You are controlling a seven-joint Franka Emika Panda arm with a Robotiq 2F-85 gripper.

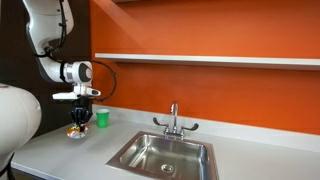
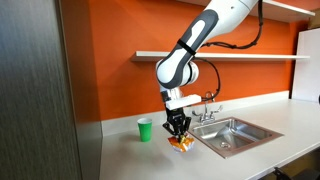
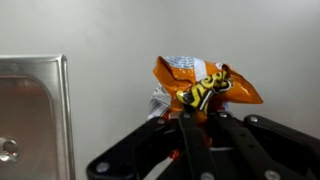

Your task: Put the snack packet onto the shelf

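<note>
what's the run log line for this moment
gripper: shut on snack packet | packet: down by countertop, near green cup | shelf: packet not yet on it

We see the gripper [image 2: 178, 127] clamped on the snack packet [image 2: 184, 144], low at the grey table [image 2: 130, 160], between the green cup [image 2: 145, 129] and the sink [image 2: 235, 133]. The white shelf [image 2: 240, 56] runs along the orange wall [image 2: 112, 75] above.
</note>
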